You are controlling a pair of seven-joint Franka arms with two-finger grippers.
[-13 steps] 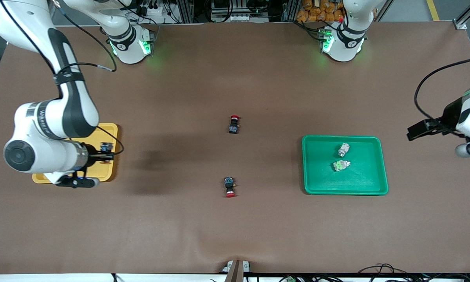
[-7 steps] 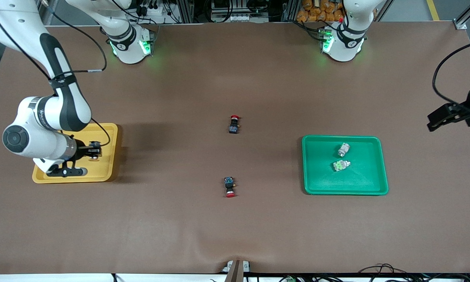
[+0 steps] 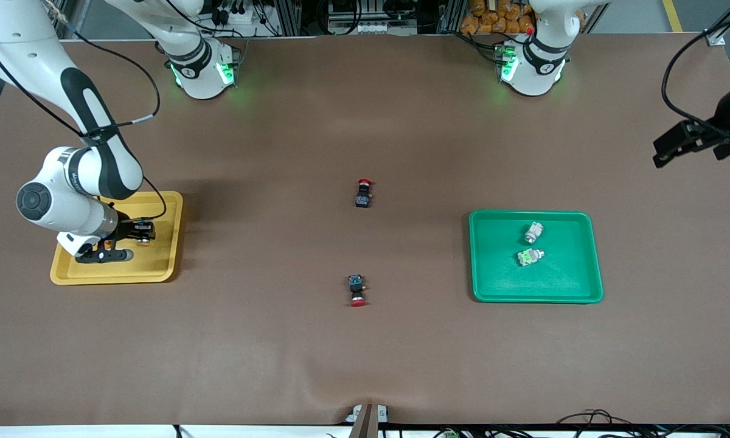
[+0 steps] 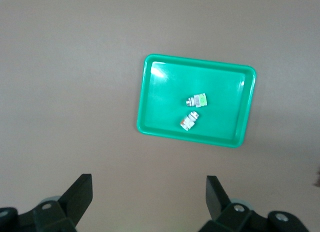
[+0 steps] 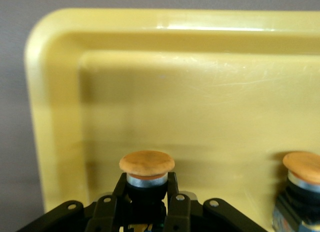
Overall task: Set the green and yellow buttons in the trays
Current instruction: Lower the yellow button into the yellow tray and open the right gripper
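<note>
My right gripper (image 3: pixel 141 235) hangs low over the yellow tray (image 3: pixel 117 274), shut on a yellow button (image 5: pixel 147 163) with its orange-yellow cap pointing away from the wrist. A second yellow button (image 5: pixel 303 168) lies on its side in the yellow tray (image 5: pixel 200 87) beside it. The green tray (image 3: pixel 505 280) holds two green buttons (image 3: pixel 533 231) (image 3: pixel 528 257), each lying on its side. My left gripper (image 3: pixel 675 143) is up in the air off the left arm's end of the table, open and empty. The left wrist view looks down on the green tray (image 4: pixel 162 109) and both green buttons (image 4: pixel 198 100) (image 4: pixel 189 120).
Two black switches with red caps lie mid-table, one (image 3: pixel 363 193) farther from the front camera, one (image 3: pixel 356 290) nearer. The brown mat (image 3: pixel 365 365) covers the table between the trays.
My right gripper has come down and moved in over the yellow tray with the button in it. My left arm has drawn up and away from the green tray.
</note>
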